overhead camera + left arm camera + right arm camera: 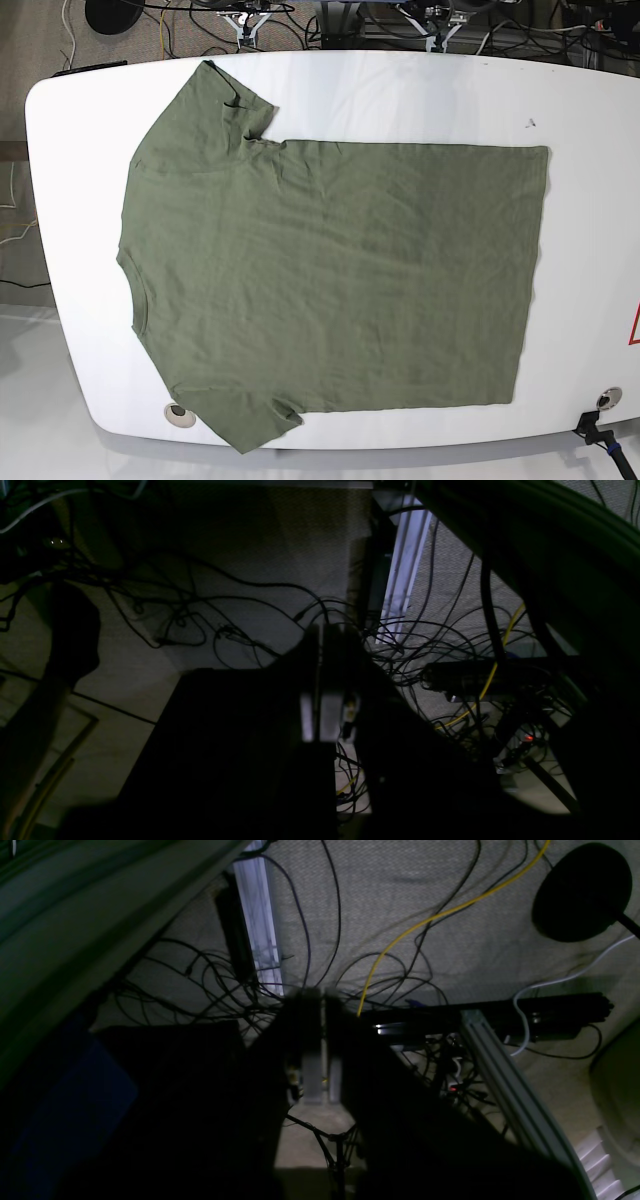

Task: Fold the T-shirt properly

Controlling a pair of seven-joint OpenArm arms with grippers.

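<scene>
We see the white table (400,90) first, and on it the olive-green T-shirt (330,280), spread flat and unfolded with its neck toward the left edge of the base view, hem toward the right, one sleeve reaching the far rim and the other hanging just over the near rim. Both arms show only at the top edge of the base view, so the shirt lies well apart from both sets of fingers and nothing touches it. Both wrist cameras look down at the carpeted floor (425,885), strewn with black cables (210,610) and a yellow cable (425,920) that runs away beyond the right fingertips. The left gripper (322,680) has its fingers pressed together with nothing between them; a green curved edge, which we cannot identify for certain, arcs off to the side of it. The right gripper (317,1040) likewise holds its fingers together, only a thin slit showing and nothing pinched. We judge that folding has not begun: this is the parked stance ahead of the first step. The next move calls for bringing both arms over the table, spreading the fingers, and pinching two matching points along one long side of the shirt, so the cloth can be lifted evenly and laid across.
</scene>
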